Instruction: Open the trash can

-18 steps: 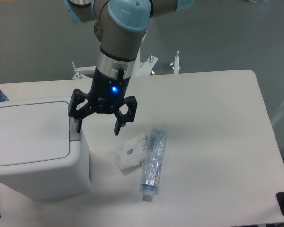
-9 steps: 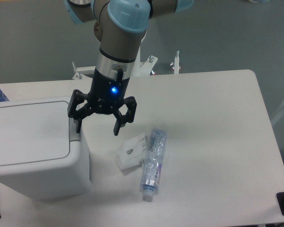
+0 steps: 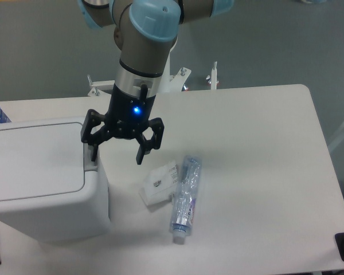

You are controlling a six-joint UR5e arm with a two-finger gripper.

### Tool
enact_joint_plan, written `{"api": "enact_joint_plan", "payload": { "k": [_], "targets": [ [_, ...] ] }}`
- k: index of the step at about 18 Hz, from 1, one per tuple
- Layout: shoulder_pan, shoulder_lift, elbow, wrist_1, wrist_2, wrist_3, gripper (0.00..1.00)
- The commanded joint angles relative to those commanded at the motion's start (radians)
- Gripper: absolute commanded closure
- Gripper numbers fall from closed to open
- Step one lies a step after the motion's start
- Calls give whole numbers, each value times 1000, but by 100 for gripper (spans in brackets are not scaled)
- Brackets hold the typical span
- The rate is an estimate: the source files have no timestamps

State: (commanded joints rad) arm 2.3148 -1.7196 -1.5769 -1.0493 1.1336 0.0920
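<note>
Fixed camera, looking down on the white table [image 3: 264, 149]. The trash can [image 3: 40, 177] stands at the table's 9 o'clock side, lid flat and shut, its grey button strip [image 3: 90, 166] running along the lid's right edge. The gripper [image 3: 117, 154] hangs from the arm [image 3: 140, 51] with its two black fingers spread wide apart, gripping nothing; a blue light glows on its body. Its left-hand fingertip [image 3: 93, 153] sits right over the button strip; contact cannot be told from this view. The other fingertip [image 3: 141, 157] hangs over bare table. So the trash can lies at the gripper's 8 o'clock. A crumpled white plastic wrapper and a clear plastic bottle lie side by side, touching, at the gripper's 5 o'clock, near the can.
</note>
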Motion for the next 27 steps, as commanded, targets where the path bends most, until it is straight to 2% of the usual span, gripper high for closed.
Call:
{"api": "enact_joint_plan", "payload": {
  "k": [27],
  "targets": [
    [-2, 0, -15, 9, 0, 5, 0]
  ]
}}
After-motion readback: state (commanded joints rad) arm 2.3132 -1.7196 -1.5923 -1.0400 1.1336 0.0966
